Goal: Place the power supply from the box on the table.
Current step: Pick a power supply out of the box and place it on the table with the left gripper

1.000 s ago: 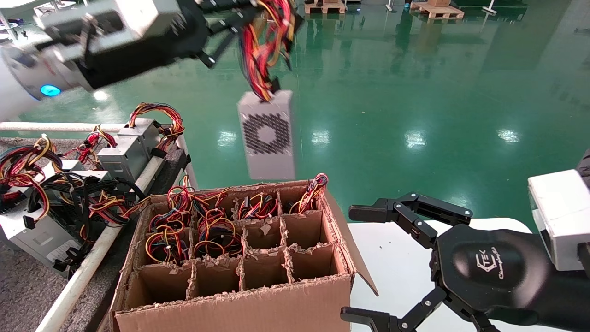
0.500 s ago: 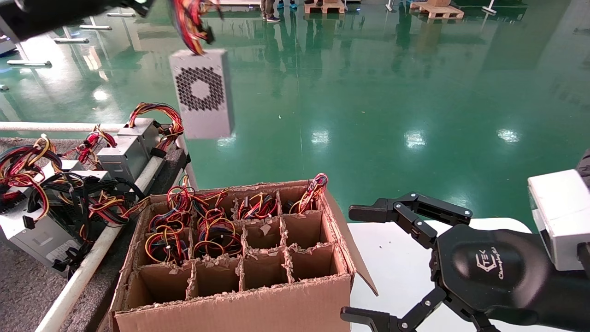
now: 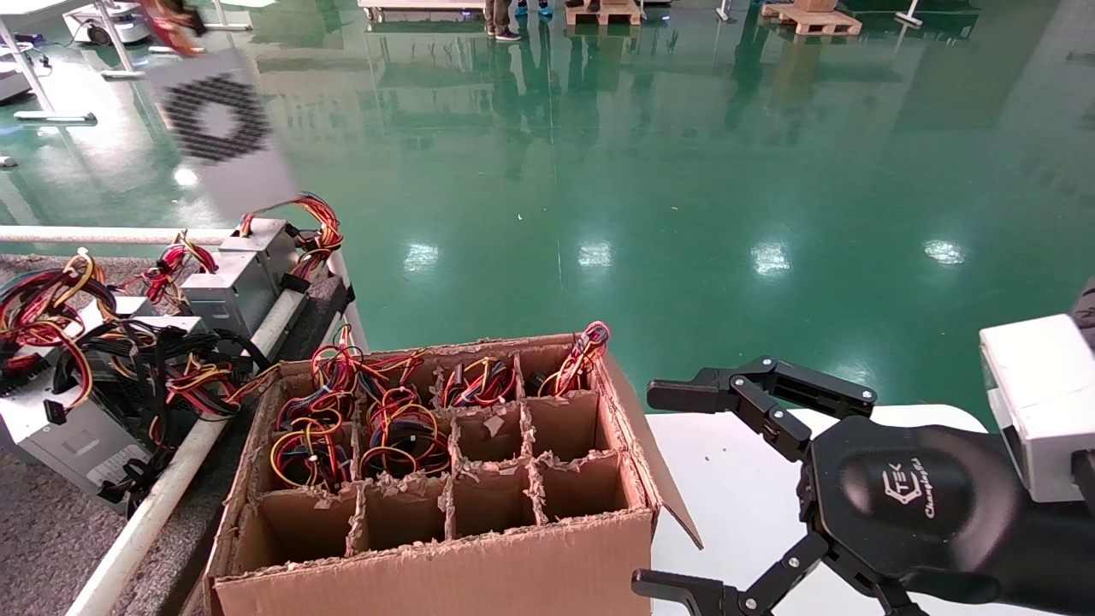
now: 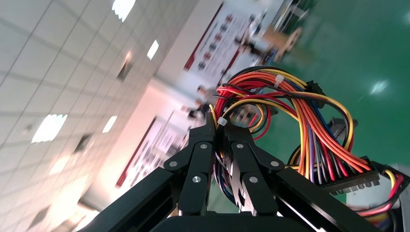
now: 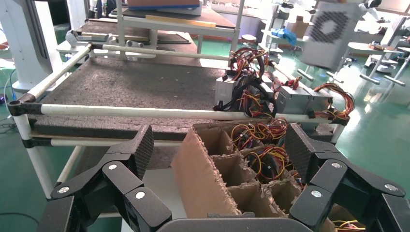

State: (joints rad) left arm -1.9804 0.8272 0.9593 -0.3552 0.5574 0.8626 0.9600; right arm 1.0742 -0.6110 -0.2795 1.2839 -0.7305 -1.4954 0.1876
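Left gripper [image 4: 220, 140] is clamped on the power supply's [image 3: 224, 128] wires [image 4: 300, 116], dangling it above the table [image 3: 43, 530]. Right gripper [image 3: 676, 488] rests spread apart beside the box [image 3: 428, 573]. Green floor [image 3: 727, 171] lies beyond.

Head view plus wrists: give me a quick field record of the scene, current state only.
carried item: silver-grey boxy power supply with honeycomb vent, hanging in the air by its red, yellow and orange wire bundle
left end effector: shut on the wire bundle
right end effector: open, idle over the smooth white tabletop
source: brown cardboard box with torn dividers; near cells empty, far cells hold wires
target: dark grey felt-like table with white tube rail
already on table: other silver-grey units
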